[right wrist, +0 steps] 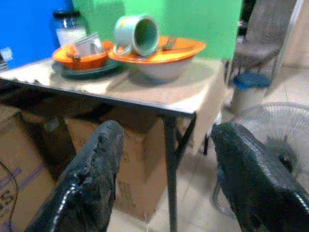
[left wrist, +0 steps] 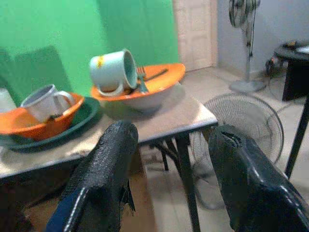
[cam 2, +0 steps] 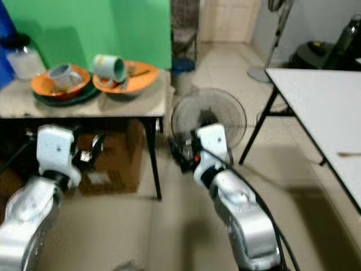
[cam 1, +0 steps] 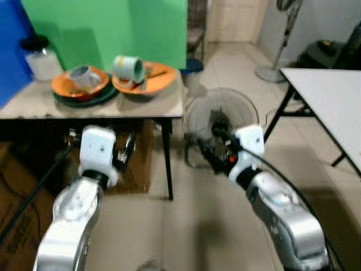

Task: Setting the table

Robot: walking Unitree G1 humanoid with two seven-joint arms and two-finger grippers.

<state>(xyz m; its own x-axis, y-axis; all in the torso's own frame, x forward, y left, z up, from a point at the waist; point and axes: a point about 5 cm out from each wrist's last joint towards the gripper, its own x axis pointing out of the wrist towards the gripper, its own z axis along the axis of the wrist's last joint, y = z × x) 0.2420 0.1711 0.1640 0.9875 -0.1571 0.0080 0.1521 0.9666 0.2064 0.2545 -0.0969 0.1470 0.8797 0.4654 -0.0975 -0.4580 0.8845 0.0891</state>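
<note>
Both my left end effector [left wrist: 166, 183] and right end effector [right wrist: 169, 179] hang spread wide, holding nothing, short of the tabletop [cam 1: 141, 104] where a pale green mug [cam 1: 128, 69] lies tipped in an orange bowl [cam 1: 161, 82].

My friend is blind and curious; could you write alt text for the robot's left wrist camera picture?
Two open black gripper fingers frame a small table stacked with dishes: a pale green mug lying on its side in an orange bowl, and a grey mug in another orange bowl on a dark green plate. A floor fan stands beyond.

Green mug [cam 1: 129, 69] tipped in orange bowl [cam 1: 158, 82].
</note>
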